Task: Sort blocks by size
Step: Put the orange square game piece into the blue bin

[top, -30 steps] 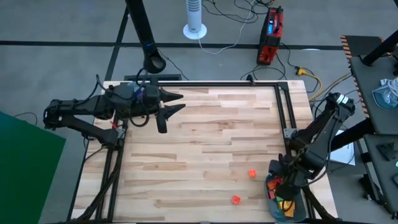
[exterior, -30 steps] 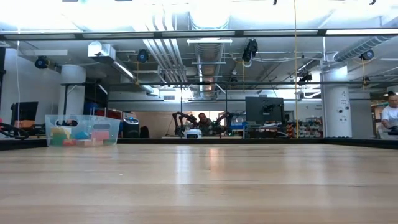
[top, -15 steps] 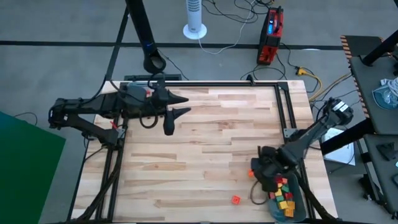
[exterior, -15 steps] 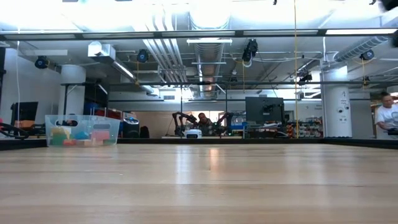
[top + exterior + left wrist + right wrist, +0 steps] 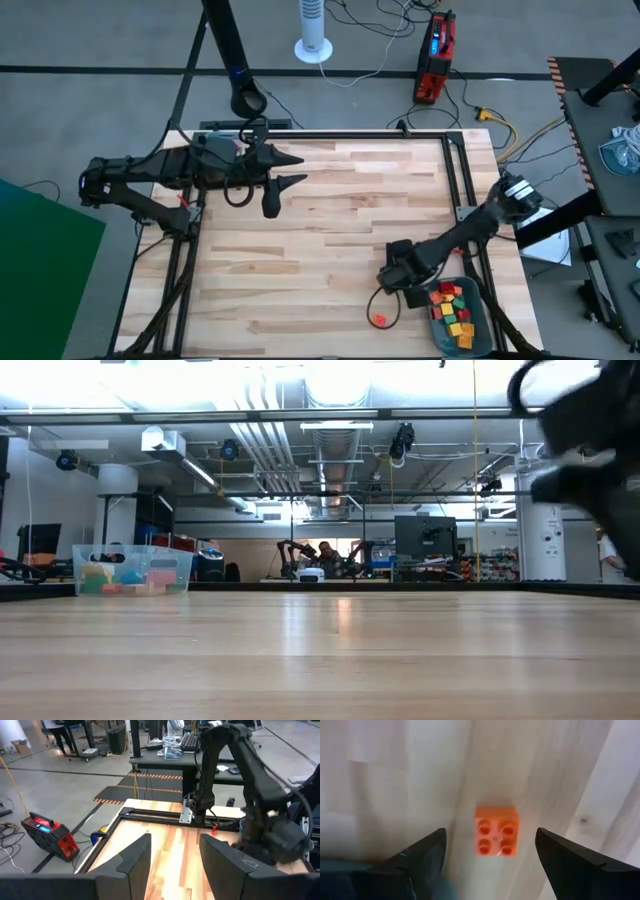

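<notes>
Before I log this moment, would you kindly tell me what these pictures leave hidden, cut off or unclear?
- High view: the second small orange block, seen there earlier, is hidden under the right claw.
- High view: the grey-blue tray of small coloured blocks is cut off by the bottom edge.
- Low view: the right arm is blurred, cut by the corner.
- Low view: the clear plastic box has contents too small to identify.
- Left wrist view: the left claw holds nothing visible.

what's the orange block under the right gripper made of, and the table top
The orange block looks like moulded plastic: even colour, four round studs, slightly glossy. The table top looks like wood planking, pale strips with grain and a small knot, smooth and likely sealed, given its soft sheen in the low view. The right gripper hovers open above the block.
</notes>
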Controlling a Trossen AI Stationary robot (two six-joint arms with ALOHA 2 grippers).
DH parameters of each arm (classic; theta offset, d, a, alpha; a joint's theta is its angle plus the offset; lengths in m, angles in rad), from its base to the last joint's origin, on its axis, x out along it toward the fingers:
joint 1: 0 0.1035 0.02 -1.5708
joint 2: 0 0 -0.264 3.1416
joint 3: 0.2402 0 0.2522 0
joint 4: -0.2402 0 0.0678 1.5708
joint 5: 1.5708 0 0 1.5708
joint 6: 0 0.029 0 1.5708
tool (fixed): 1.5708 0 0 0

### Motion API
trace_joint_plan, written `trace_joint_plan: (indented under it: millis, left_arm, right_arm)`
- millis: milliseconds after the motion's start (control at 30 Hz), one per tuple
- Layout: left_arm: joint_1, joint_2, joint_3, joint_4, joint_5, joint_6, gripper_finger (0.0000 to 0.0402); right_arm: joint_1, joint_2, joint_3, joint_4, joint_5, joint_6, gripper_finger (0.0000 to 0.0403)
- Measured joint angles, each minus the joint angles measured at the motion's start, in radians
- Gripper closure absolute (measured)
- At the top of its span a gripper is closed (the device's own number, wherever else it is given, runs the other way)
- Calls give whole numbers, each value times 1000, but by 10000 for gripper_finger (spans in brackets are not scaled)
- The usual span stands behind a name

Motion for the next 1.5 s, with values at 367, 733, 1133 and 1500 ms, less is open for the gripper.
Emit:
trace_joint_plan:
  millis: [367, 733, 1133, 1500]
  left_arm:
    - [-1, -6, 0, -2, 0, 13, 247]
    - [-1, -5, 0, -5, 0, 14, 247]
    - [-1, -5, -1, -5, 0, 77, 247]
    - [-1, -5, -2, -5, 0, 84, 247]
  right_arm:
    - [-49, 158, 3, 33, -19, -56, 148]
    - [-71, 137, -1, 50, -28, -29, 272]
    - [-59, -269, 101, -95, -32, 317, 272]
    - [377, -324, 114, -118, -38, 800, 272]
